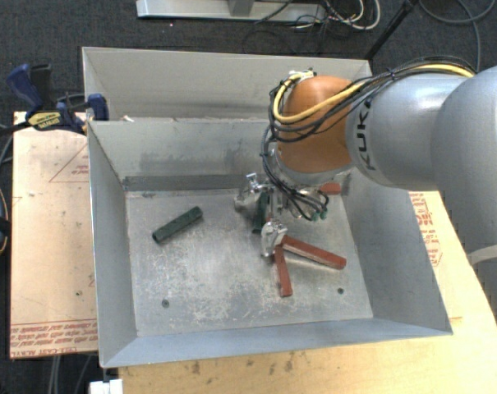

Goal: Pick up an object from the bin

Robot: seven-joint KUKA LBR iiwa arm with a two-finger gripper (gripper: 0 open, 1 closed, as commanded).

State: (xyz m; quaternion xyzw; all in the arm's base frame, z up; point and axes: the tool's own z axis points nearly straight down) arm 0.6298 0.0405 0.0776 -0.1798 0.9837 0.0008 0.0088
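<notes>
My gripper [260,214] hangs under the wrist in the middle-right of the bin, low over the floor. One metal fingertip [249,190] stands toward the back and the other [271,238] toward the front, well apart. A dark shape sits in the gap and I cannot tell what it is. Two red-brown sticks lie just right of the front fingertip. The longer stick [315,254] points right. The shorter stick [283,277] points toward the front, its upper end touching or nearly touching that fingertip.
A dark green oblong block [177,225] lies alone on the left of the bin floor. A small red piece [334,189] peeks out behind the wrist near the right wall. The arm and its orange cover hang over the bin's back right.
</notes>
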